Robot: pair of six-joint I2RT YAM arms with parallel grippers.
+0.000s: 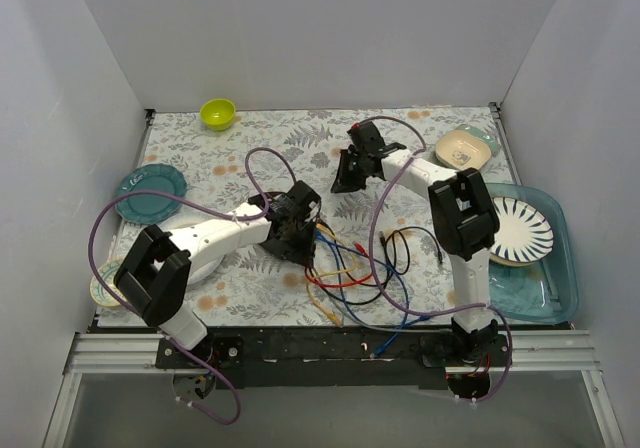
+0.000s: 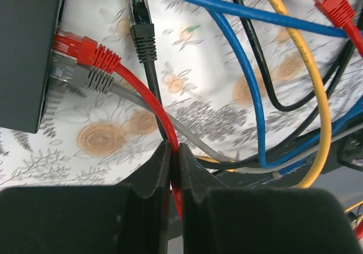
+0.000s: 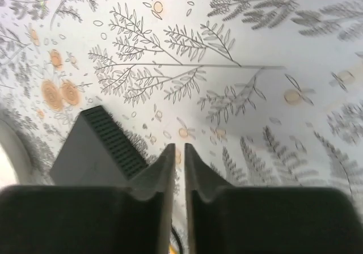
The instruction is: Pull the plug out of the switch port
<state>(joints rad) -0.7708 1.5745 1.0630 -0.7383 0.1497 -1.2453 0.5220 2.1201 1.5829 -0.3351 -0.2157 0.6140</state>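
Note:
The switch (image 2: 25,50) is a flat dark box at the left edge of the left wrist view. A red plug (image 2: 85,50) and a grey plug (image 2: 93,79) sit in its ports. My left gripper (image 2: 174,147) is shut on the red cable (image 2: 148,105) a short way behind the red plug. In the top view this gripper (image 1: 297,230) covers the switch. A corner of the switch with a vent grille (image 3: 96,146) shows in the right wrist view. My right gripper (image 3: 178,147) is shut and empty, just above the cloth beside that corner, and it also shows in the top view (image 1: 348,176).
Loose black (image 2: 143,36), blue (image 2: 249,84) and yellow (image 2: 309,67) cables cross the floral cloth, and their tangle (image 1: 360,278) lies between the arms. A green bowl (image 1: 217,113), a teal plate (image 1: 150,193), a cream bowl (image 1: 465,148) and a teal tray (image 1: 555,288) with a striped plate (image 1: 520,230) stand around the edges.

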